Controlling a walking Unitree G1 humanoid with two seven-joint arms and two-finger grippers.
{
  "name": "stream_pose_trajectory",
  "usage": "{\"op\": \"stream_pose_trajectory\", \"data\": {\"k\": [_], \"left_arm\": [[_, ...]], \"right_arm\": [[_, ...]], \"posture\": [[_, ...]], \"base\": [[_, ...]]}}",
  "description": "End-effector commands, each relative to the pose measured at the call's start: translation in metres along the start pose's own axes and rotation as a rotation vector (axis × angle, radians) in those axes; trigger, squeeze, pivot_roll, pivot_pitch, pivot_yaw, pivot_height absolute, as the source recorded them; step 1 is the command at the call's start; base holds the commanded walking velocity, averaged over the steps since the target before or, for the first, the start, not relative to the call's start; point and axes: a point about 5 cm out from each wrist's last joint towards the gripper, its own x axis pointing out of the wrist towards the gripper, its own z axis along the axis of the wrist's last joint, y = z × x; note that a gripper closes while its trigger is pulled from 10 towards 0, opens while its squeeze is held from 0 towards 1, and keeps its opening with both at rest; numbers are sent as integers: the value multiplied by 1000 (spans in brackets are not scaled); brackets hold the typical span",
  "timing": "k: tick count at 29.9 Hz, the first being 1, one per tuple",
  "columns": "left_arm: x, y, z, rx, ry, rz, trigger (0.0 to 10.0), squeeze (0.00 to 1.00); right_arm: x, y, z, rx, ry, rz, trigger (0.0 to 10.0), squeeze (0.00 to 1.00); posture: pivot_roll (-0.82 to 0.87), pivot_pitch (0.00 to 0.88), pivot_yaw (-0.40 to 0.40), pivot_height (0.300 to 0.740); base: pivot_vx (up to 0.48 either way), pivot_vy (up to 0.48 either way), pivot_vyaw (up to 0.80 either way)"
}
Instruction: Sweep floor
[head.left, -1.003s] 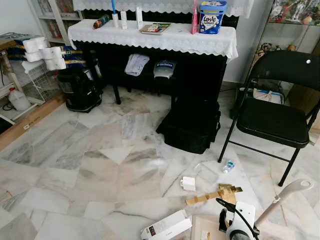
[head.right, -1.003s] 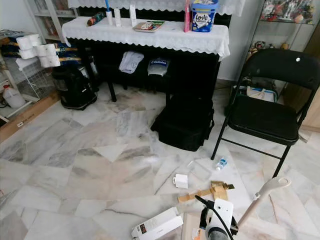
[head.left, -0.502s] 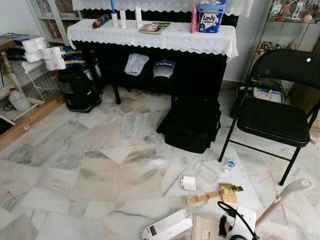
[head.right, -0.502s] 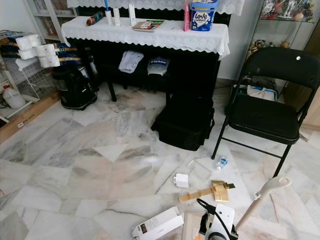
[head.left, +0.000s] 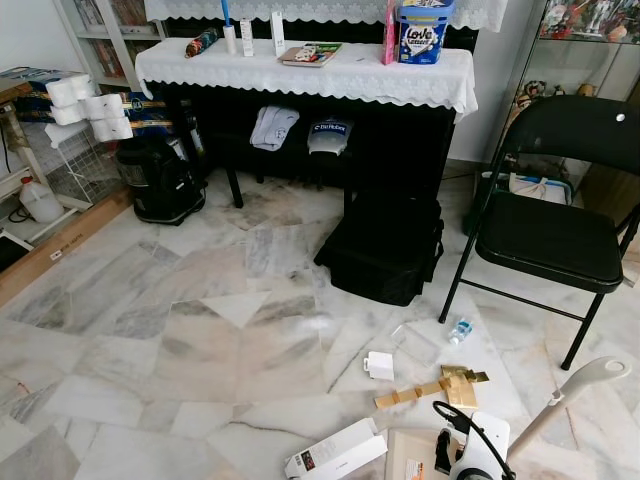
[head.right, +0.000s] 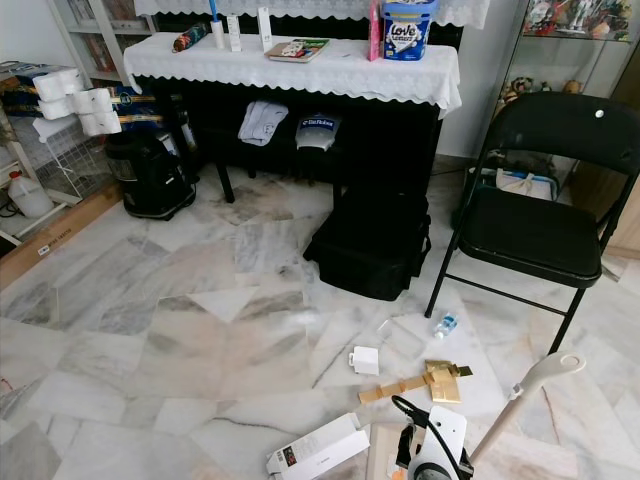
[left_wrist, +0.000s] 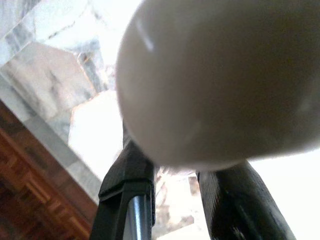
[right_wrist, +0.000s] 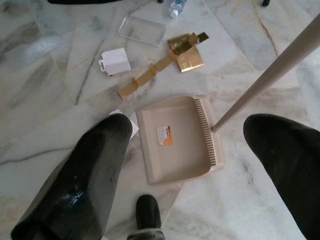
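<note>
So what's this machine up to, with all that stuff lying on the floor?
It looks set to tidy up floor litter. The right gripper hangs open above a beige dustpan standing on the marble floor, its long handle slanting up. Near the pan lie a gold cardboard strip, a small white box and a little bottle. The left gripper has a pale rounded thing against its fingers.

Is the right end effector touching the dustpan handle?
Apart. The right wrist view shows the handle crossing past the right-hand fingertip of the open right end effector, floor visible on both sides.
</note>
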Motion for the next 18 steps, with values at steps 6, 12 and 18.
{"op": "stream_pose_trajectory", "data": {"k": [6, 12, 18], "left_arm": [[-1, -9, 20, -94, -145, -104, 10000, 0], [-2, -4, 21, -116, -171, -105, 10000, 0], [-3, 2, 21, -138, -182, -101, 10000, 0]], "right_arm": [[-2, -1, -9, 111, 11, 41, 10000, 0], [-6, 2, -25, 163, 90, 101, 10000, 0], [-14, -9, -48, 184, 147, 59, 10000, 0]], "posture": [[6, 15, 35, 740], [2, 13, 31, 740], [9, 14, 29, 740]], "base": [[0, 0, 0], [0, 0, 0], [0, 0, 0]]}}
